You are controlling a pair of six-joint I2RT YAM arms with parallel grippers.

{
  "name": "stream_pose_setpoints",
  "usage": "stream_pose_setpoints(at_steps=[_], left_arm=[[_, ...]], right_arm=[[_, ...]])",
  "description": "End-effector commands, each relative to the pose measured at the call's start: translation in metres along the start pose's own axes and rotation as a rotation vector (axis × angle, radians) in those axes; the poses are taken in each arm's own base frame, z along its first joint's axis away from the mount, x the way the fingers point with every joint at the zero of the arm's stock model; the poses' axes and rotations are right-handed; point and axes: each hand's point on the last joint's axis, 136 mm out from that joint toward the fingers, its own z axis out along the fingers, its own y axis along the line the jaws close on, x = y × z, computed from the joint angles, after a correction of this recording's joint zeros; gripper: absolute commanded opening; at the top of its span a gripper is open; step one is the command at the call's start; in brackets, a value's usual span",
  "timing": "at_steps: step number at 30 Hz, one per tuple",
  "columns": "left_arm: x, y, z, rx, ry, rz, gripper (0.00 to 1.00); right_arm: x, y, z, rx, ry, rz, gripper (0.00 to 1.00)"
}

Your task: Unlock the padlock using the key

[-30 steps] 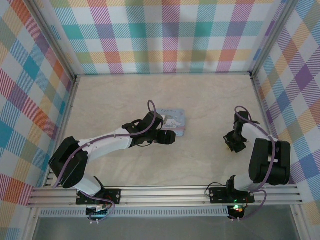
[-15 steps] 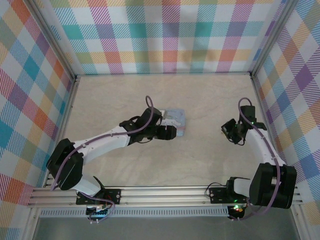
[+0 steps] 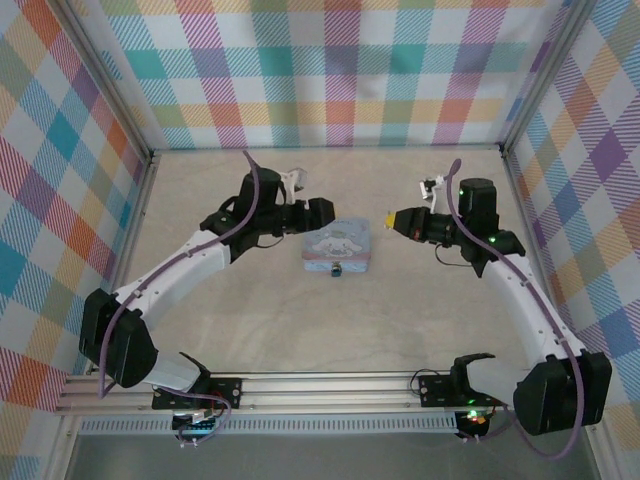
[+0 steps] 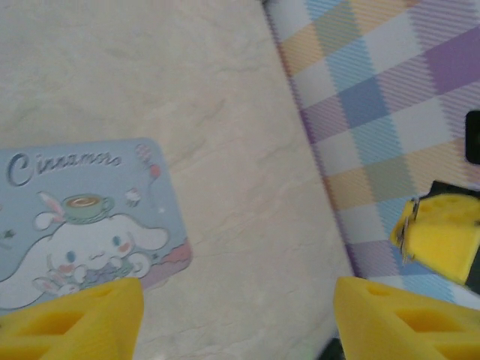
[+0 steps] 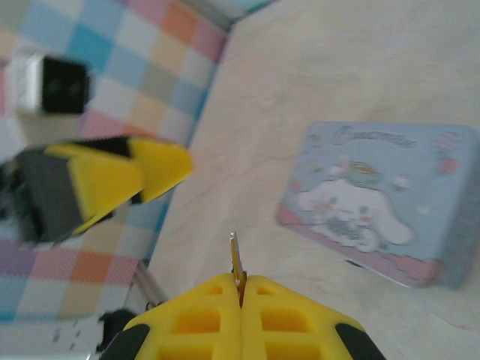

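The padlock [image 3: 336,269] sits against the tin's [image 3: 338,243] near edge, nearer than both sets of fingers and between them. The left fingers [image 3: 322,212] are spread, holding nothing, by the tin's far-left corner. The right fingers [image 3: 391,218], pressed together, pinch the key [image 5: 236,259] right of it.

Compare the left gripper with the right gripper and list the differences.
The left gripper stands open, its fingers wide apart; the right gripper is shut. The left gripper holds nothing; the right gripper pinches the key. Both have yellow fingers and flank the pale-blue tin.
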Motion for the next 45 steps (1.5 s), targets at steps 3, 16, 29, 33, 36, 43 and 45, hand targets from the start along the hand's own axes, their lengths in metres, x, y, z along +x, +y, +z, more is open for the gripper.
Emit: stream_pose_setpoints(at_steps=[3, 16, 29, 33, 36, 43, 45], left_arm=[[-0.005, -0.051, -0.020, 0.216, 0.027, 0.031, 0.61], [0.015, -0.108, -0.026, 0.414, 0.116, 0.122, 0.46], [0.035, -0.131, -0.020, 0.472, 0.213, 0.184, 0.33], [0.041, -0.133, -0.017, 0.470, 0.238, 0.197, 0.31], [0.042, -0.132, -0.016, 0.467, 0.241, 0.195, 0.30], [0.044, -0.130, -0.015, 0.460, 0.250, 0.198, 0.19], [0.044, -0.129, -0.015, 0.458, 0.253, 0.198, 0.18]], right_arm=[[0.006, 0.067, -0.014, -0.273, 0.027, -0.242, 0.00], [0.026, 0.085, -0.010, -0.372, 0.101, -0.297, 0.00], [0.041, 0.090, 0.003, -0.394, 0.181, -0.294, 0.00], [0.042, 0.091, 0.004, -0.399, 0.189, -0.297, 0.00], [0.043, 0.090, 0.005, -0.398, 0.192, -0.295, 0.00], [0.042, 0.090, 0.006, -0.389, 0.188, -0.295, 0.00], [0.042, 0.089, 0.006, -0.388, 0.187, -0.296, 0.00]])
